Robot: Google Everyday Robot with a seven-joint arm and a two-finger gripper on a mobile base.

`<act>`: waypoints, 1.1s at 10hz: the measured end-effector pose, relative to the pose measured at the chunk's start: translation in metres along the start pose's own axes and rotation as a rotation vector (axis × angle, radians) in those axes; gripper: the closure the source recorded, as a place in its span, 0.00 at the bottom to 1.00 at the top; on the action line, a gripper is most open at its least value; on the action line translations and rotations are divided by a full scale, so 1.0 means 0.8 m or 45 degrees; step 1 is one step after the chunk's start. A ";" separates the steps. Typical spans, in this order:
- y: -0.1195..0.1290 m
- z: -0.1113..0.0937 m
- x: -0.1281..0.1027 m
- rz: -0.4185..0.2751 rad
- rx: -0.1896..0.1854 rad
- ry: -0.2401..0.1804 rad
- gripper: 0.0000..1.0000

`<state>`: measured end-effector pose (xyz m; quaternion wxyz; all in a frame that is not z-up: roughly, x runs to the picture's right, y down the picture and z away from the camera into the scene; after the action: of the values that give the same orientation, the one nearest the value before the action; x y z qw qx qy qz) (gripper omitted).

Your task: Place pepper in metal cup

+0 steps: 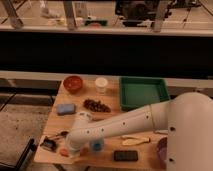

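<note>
I watch through one camera, set high by the robot's white arm, facing forward and down across the whole table; the gripper sits near, lower left in my view.

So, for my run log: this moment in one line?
claw: front-left table corner | slim red-orange pepper: at claw | dark shiny metal cup: left of pepper

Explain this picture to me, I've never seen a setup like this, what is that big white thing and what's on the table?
The white shape is a robot arm, seen by one camera looking down at a wooden table. Its claw is low at the front left corner, beside a red-orange pepper and a dark metal cup. Also there: a green tray, white cup, red bowl, blue sponge, grapes, blue cup, banana. Whether the claw holds anything is hidden.
</note>
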<state>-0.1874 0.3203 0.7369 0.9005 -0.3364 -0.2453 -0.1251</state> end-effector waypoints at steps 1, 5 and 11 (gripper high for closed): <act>0.000 0.002 -0.001 -0.003 -0.002 -0.004 0.43; -0.001 0.007 0.002 -0.008 -0.010 -0.007 0.58; -0.002 0.003 0.012 -0.001 -0.010 0.013 1.00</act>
<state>-0.1806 0.3199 0.7442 0.9004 -0.3391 -0.2403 -0.1283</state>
